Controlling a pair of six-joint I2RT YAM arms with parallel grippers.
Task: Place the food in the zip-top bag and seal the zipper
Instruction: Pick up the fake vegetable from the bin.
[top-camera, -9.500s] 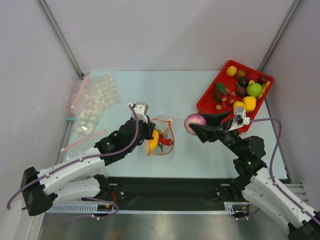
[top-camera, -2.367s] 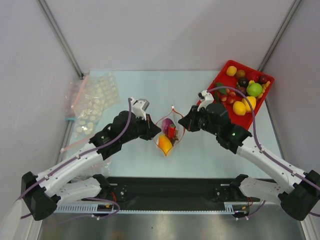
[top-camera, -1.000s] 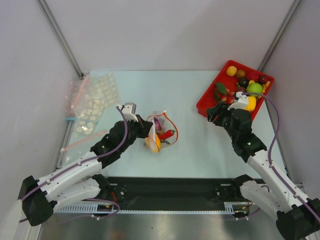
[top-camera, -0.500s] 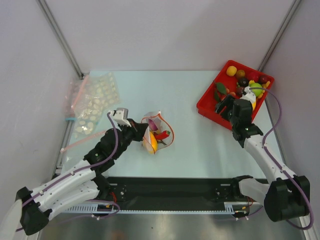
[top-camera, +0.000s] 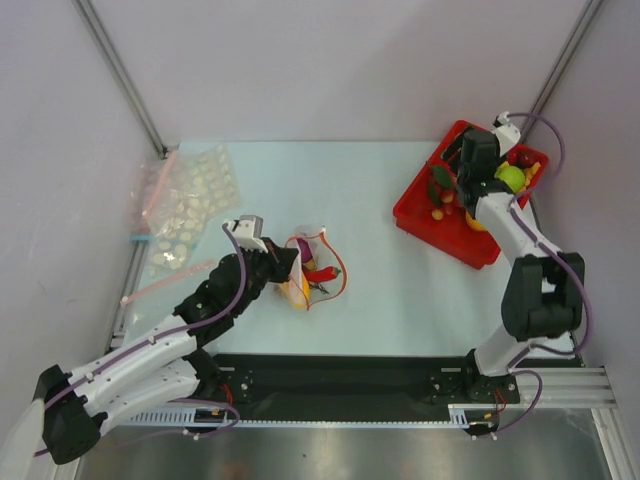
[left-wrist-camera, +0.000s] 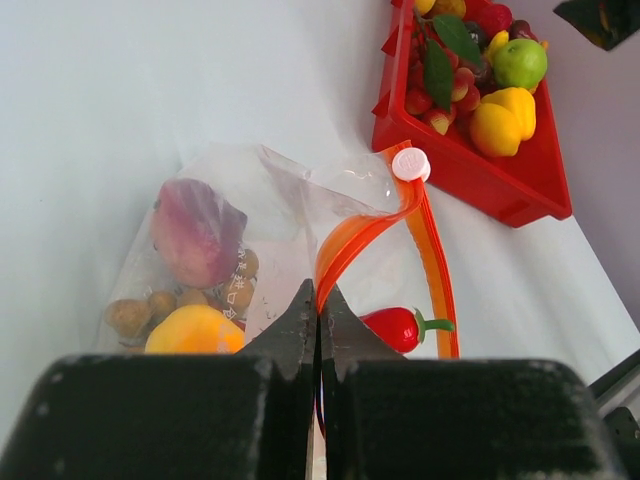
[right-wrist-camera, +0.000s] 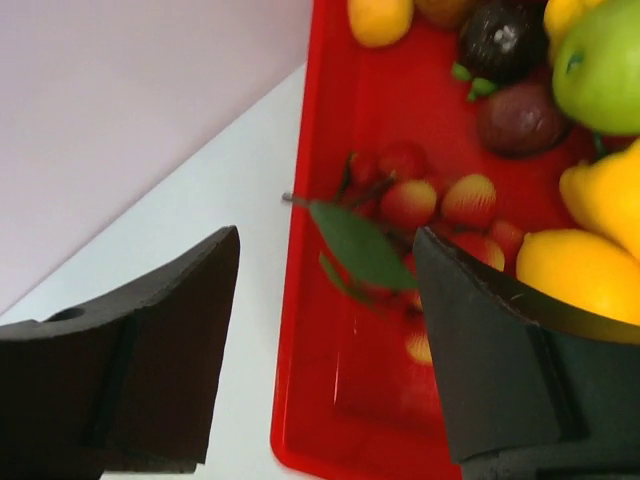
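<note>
The clear zip-top bag (top-camera: 312, 268) lies mid-table, its mouth open toward the right. My left gripper (top-camera: 283, 262) is shut on its red-orange zipper strip (left-wrist-camera: 437, 270) at the near rim (left-wrist-camera: 318, 290). A white slider (left-wrist-camera: 410, 164) sits at the strip's far end. Inside the bag are a purple fruit (left-wrist-camera: 197, 230), a yellow-orange fruit (left-wrist-camera: 195, 330), brown nut clusters (left-wrist-camera: 140, 312) and a red chili (left-wrist-camera: 400, 325). My right gripper (top-camera: 455, 160) is open and empty above the red tray's left side (right-wrist-camera: 325, 245), over small red fruits with a green leaf (right-wrist-camera: 365, 245).
The red tray (top-camera: 430, 222) at the back right holds several toy foods, among them a green apple (top-camera: 510, 178) and yellow fruits (right-wrist-camera: 575, 270). Dotted clear bags (top-camera: 185, 205) lie at the back left. Slanted frame posts stand at both back corners.
My right arm has left the bag, swung back right and stretched out over the far part of the red tray, open and empty. My left gripper keeps its hold on the bag's rim.
</note>
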